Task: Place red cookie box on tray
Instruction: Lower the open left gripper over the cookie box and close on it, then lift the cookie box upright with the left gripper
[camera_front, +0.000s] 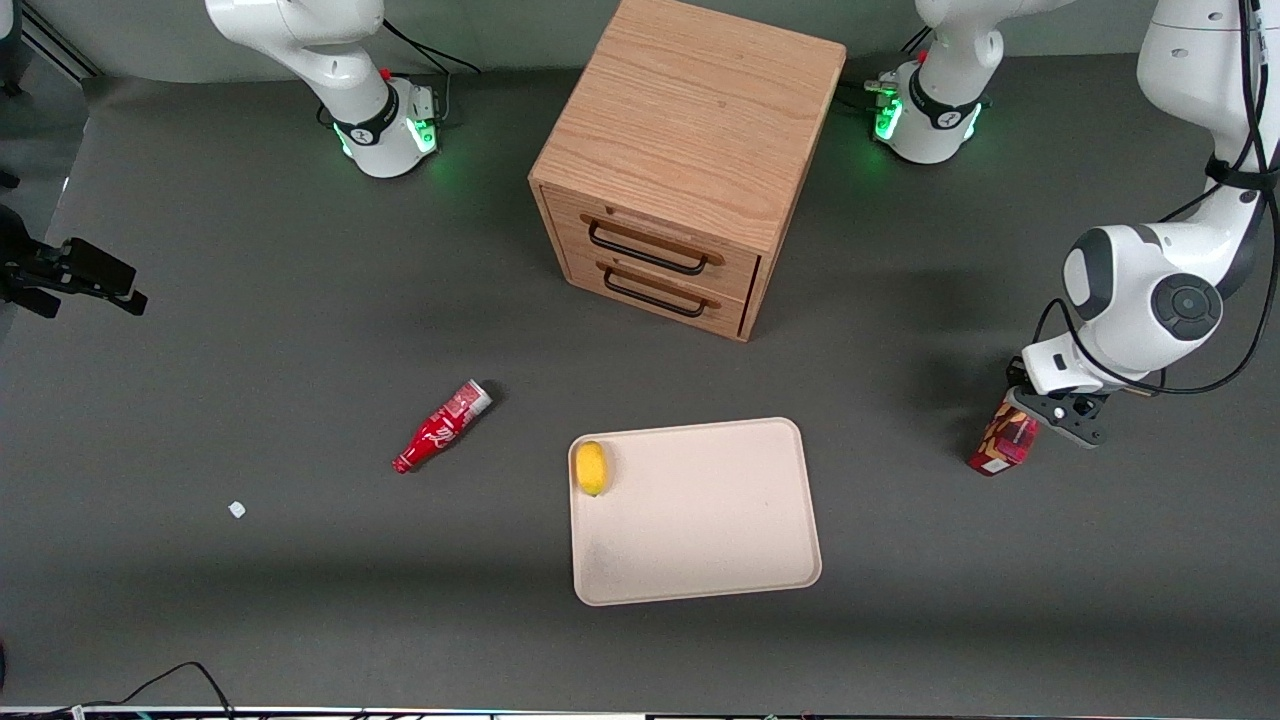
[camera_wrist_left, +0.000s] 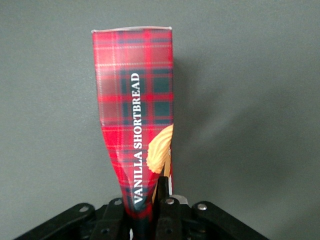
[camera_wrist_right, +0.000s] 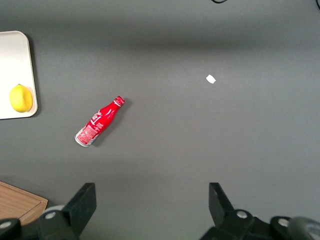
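Clamped on one end of the red cookie box (camera_front: 1003, 441), the left arm's hand (camera_front: 1052, 406) sits low over the surface (camera_front: 300, 560) toward the working arm's end, with the arm's white elbow and wrist joints bent above it. In the wrist view the hand (camera_wrist_left: 150, 216) pinches the box (camera_wrist_left: 136, 115) so that the cardboard narrows and creases between the fingers, while the free end stays wide and square. Its tartan side reads "VANILLA SHORTBREAD" beside a pictured biscuit. Seen from the front, the box slants out from the hand toward about 7 o'clock, its lower end at or near the surface; contact cannot be told.

Well apart from the box, the tray (camera_front: 700, 530) lies at about 9 o'clock from it, flat on the surface, in front of the wooden drawer cabinet (camera_front: 680, 160). A lemon (camera_front: 591, 467) rests in one tray corner. A red soda bottle (camera_front: 440, 427) lies on its side farther toward the parked arm's end.
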